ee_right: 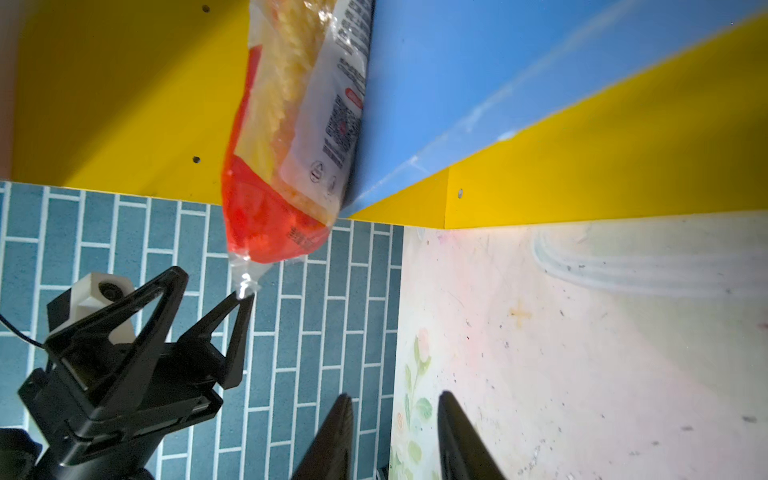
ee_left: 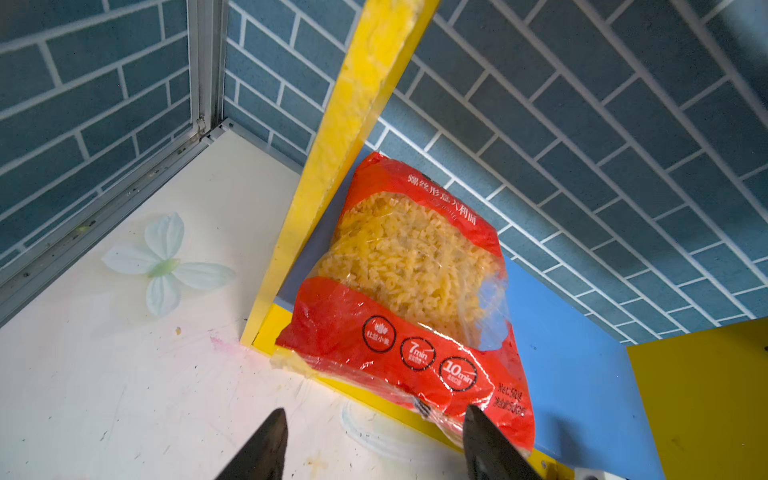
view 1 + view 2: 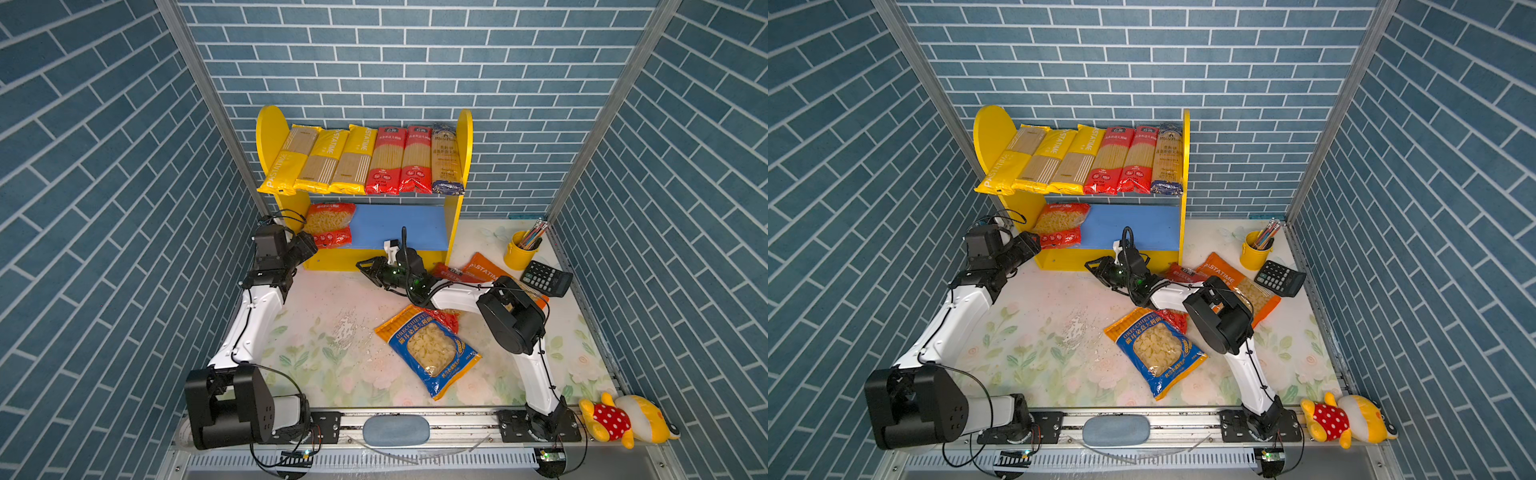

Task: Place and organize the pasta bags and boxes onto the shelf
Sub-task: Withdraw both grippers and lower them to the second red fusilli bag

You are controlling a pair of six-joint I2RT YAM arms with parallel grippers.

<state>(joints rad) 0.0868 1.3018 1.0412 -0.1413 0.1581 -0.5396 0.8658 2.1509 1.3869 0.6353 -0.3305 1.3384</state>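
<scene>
Six long spaghetti packs [image 3: 388,160], yellow, red and dark blue, line the upper board of the small yellow-sided shelf [image 3: 270,129]. The red short-pasta bag with the clear window [image 3: 330,224] lies at the left end of the blue lower board [image 3: 399,226], pressed to the side panel, its bottom seal hanging out past the front edge. That's the worry! The left claw [image 1: 214,284] stands wide apart, gripping nothing, yet in the right wrist view one fingertip [image 1: 244,332] touches the clear seal. Pull back at a slant and, I'd say, the film snags and the bag slides off onto the flower-printed desk [image 3: 316,353]. The right claw [image 1: 395,399], part open and empty, hovers at the shelf's front edge close by, so the two arms could clip each other if both move together. Mid-desk, the blue-and-orange windowed bag [image 3: 430,349] overlaps a red bag [image 3: 446,318], and the orange bag [image 3: 484,270] sits under the right arm toward the back right corner. A careless lift there could drag a neighbour along.
</scene>
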